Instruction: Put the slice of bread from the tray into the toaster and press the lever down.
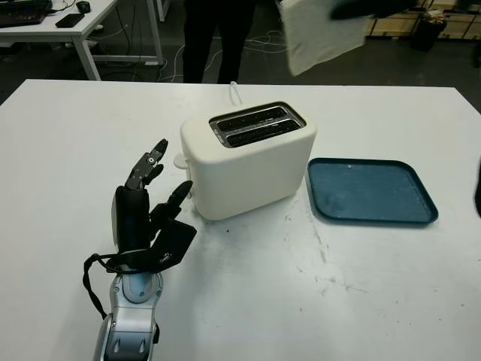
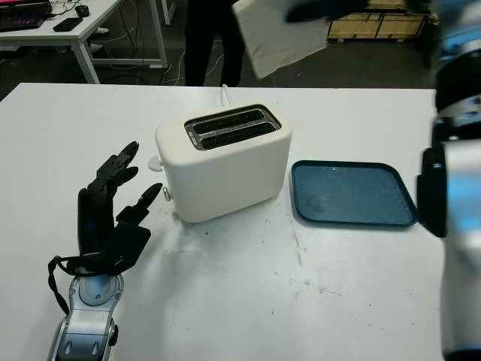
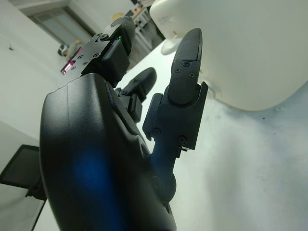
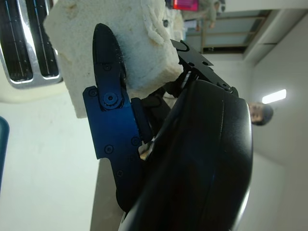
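Observation:
A white slice of bread point(image 1: 319, 34) hangs high in the air above and to the right of the toaster, held in my right hand point(image 1: 368, 7); up close its black fingers point(image 4: 108, 77) clamp the bread point(image 4: 139, 43). The cream toaster point(image 1: 252, 158) stands mid-table with two empty slots point(image 1: 255, 124) facing up. Its lever point(image 1: 180, 160) sticks out of the left end. The dark blue tray point(image 1: 372, 192) to the toaster's right holds nothing. My left hand point(image 1: 150, 203) is open, raised just left of the toaster near the lever point(image 3: 173, 45).
The white table point(image 1: 301, 301) has a few dark scuffs in front of the tray. A white cord point(image 1: 234, 92) runs off behind the toaster. A person in dark trousers point(image 1: 214, 37) stands beyond the far edge, and a desk point(image 1: 68, 26) sits at the back left.

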You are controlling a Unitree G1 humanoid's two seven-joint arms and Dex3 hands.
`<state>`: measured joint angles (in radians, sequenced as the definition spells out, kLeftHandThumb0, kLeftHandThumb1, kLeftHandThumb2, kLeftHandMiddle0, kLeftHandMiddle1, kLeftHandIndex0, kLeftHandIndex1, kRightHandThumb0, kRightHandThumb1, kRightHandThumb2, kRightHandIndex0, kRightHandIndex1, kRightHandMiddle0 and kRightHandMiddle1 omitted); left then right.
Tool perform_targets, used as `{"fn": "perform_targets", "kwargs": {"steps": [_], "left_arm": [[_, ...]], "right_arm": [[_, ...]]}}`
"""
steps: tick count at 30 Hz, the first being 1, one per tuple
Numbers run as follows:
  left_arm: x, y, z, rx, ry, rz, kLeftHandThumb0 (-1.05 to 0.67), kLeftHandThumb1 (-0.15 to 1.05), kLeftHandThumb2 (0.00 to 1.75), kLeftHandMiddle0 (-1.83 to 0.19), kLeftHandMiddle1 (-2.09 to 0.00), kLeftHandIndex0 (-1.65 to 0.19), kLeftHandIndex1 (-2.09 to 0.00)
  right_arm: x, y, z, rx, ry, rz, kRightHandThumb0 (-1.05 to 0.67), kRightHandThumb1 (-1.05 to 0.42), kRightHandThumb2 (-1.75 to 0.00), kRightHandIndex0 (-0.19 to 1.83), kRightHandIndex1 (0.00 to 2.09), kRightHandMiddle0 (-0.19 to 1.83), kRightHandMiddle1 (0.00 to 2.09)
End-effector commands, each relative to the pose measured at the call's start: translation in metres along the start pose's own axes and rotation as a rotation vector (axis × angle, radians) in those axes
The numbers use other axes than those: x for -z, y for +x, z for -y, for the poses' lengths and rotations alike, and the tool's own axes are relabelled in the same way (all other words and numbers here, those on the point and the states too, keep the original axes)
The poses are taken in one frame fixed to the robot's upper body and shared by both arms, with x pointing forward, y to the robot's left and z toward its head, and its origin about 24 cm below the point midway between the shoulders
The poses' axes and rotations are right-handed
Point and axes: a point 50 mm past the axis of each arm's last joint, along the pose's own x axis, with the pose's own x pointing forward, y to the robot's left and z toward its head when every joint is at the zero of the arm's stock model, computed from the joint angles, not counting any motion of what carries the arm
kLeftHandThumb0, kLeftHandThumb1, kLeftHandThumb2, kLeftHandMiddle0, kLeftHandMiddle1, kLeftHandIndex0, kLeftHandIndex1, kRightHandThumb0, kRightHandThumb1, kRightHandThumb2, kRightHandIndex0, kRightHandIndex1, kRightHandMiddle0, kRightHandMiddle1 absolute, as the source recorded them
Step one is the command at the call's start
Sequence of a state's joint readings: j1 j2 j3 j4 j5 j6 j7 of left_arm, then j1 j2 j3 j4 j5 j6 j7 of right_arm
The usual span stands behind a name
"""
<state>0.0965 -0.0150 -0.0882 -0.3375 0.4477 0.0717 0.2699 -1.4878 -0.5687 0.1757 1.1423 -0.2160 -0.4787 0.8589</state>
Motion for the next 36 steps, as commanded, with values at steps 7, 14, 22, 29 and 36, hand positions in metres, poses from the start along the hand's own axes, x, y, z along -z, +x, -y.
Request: {"fn": "perform_targets", "kwargs": {"steps": [7, 14, 22, 29, 36], "left_arm": [[-0.001, -0.001, 0.001, -0.01, 0.004, 0.01, -0.41, 0.92, 0.11, -0.33, -0.72, -0.54, -0.01], [0.0, -0.001, 0.001, -0.011, -0.005, 0.008, -0.41, 0.92, 0.1, -0.32, -0.73, -0.54, -0.01], [0.0, -0.001, 0.002, -0.007, 0.003, 0.002, -0.4, 0.92, 0.1, -0.32, -0.74, -0.54, -0.01], [0.0, 0.0, 0.003, -0.008, 0.004, 0.003, -0.41, 0.92, 0.1, -0.32, -0.74, -0.54, -0.01], [0.001, 0.0, 0.004, -0.009, -0.003, 0.003, -0.43, 0.92, 0.1, -0.32, -0.75, -0.54, -0.01]], "right_arm": [[0.0, 0.015, -0.015, -0.047, 0.024, -0.012, -0.46, -0.92, -0.23, 0.9, 1.57, 0.85, 1.25], [0.008, 0.016, -0.025, -0.09, 0.006, -0.042, -0.52, -0.92, -0.27, 0.88, 1.59, 0.84, 1.27], [0.014, 0.015, -0.038, -0.128, -0.012, -0.024, -0.49, -0.92, -0.28, 0.88, 1.66, 0.8, 1.38], [0.015, 0.015, -0.042, -0.136, -0.069, -0.019, -0.49, -0.92, -0.32, 0.86, 1.7, 0.77, 1.44], [0.019, 0.018, -0.05, -0.093, -0.134, -0.04, -0.55, -0.92, -0.3, 0.84, 1.69, 0.74, 1.42]]}}
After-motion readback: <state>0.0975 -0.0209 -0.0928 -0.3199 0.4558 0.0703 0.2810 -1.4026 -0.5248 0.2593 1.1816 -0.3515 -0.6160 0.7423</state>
